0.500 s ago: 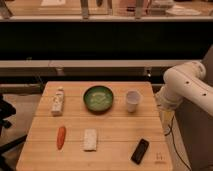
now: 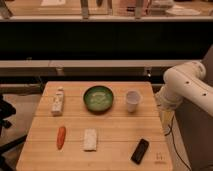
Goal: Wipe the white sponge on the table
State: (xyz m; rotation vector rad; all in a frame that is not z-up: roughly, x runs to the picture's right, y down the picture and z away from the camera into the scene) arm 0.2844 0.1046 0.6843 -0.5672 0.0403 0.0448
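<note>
Pale slatted wooden worktop (image 2: 120, 127), square. Back row, left to right: white packet (image 2: 58, 101) with markings, green bowl (image 2: 98, 98), white cup (image 2: 132, 100), each apart from the next. Front row: orange carrot-shaped item (image 2: 61, 137) at left, white sponge (image 2: 90, 139) lying flat near centre, black slab (image 2: 140, 151) angled at front right. No items touch. The end effector is out of sight; only the white arm (image 2: 185, 82) shows, beside the right edge.

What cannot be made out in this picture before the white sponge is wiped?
1. Pincer: not visible in the camera view; only the white arm shows, beside the table at its right edge.
2. Markings on the white packet, camera view: too small to read.
3. Table's front edge, camera view: cut off at the bottom.
</note>
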